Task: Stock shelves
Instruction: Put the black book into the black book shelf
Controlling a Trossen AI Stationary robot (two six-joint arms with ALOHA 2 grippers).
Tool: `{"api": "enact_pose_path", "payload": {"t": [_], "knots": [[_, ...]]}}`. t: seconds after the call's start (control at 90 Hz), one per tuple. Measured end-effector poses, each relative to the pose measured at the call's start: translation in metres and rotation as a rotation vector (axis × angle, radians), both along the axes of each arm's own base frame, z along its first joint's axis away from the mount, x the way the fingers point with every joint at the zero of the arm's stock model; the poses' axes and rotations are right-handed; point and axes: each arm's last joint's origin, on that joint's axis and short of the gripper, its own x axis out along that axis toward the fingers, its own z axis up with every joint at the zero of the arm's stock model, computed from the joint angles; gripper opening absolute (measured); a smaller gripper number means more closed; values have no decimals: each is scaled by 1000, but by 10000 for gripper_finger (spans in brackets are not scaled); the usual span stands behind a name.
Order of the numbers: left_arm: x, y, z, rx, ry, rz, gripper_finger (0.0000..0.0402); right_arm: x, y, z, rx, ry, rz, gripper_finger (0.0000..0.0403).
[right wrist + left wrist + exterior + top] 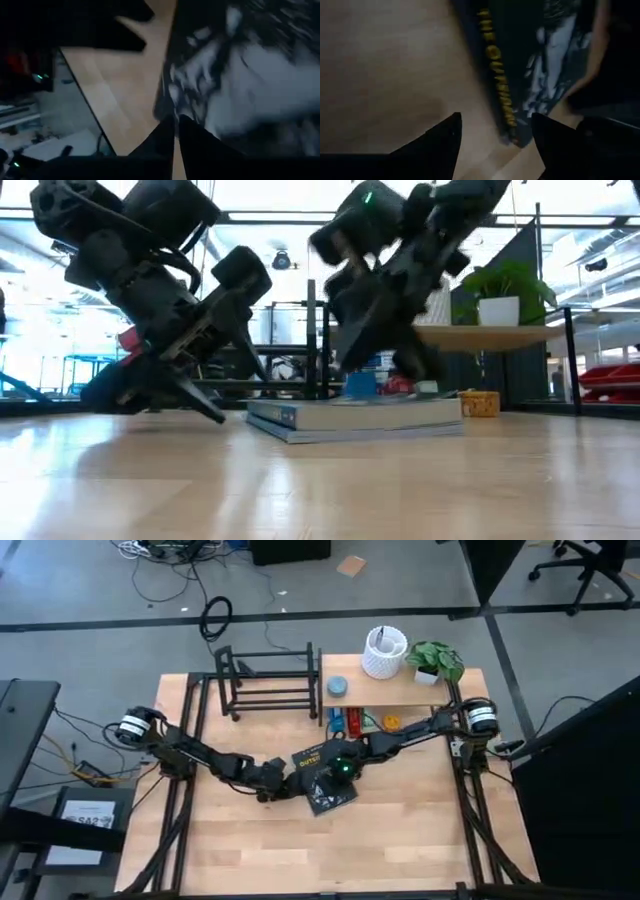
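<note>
Two of my arms meet at mid-table in the high view; my left gripper [275,783] and right gripper [335,768] flank a dark book [325,780] lying flat on the table [400,840]; the black rack [268,680] and the wooden shelf [400,692], bearing a white holder [384,651] and a potted plant [436,660], stand at the far edge; in the low view the book [355,418] lies flat, my left gripper [205,408] tilted just beside its end, my right gripper [375,370] above it; from my left wrist, my fingers [445,145] stand apart, holding nothing, either side of the book's corner [512,135]; from my right wrist, my fingers [172,137] are nearly together over the cover [250,75].
</note>
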Motion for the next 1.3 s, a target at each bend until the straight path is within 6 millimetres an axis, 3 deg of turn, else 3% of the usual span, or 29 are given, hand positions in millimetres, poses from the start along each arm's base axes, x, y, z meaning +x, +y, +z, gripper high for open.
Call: {"api": "enact_pose_path", "payload": {"t": [0.122, 0.244, 0.522, 0.911, 1.044, 1.211, 1.3], "knots": [[0, 1, 0, 7, 2, 28, 218, -29, -13, 27, -174, 105, -94, 0], [0, 2, 0, 32, -8, 83, 218, -47, -30, 20, -314, 282, -112, 0], [1, 3, -9, 26, 24, 145, 218, -22, -43, -30, -237, 275, 17, 0], [13, 1, -16, 55, -47, 145, 213, -11, -21, -30, -180, 152, 106, 0], [17, -2, -12, 82, -52, 70, 166, -11, -17, -30, -175, 155, 119, 0], [22, -9, 10, 112, -94, 36, 38, -15, -17, -29, -160, 184, 142, 0], [22, -11, 29, 160, -67, 12, 30, -21, -16, -22, -159, 189, 177, 0]]}}
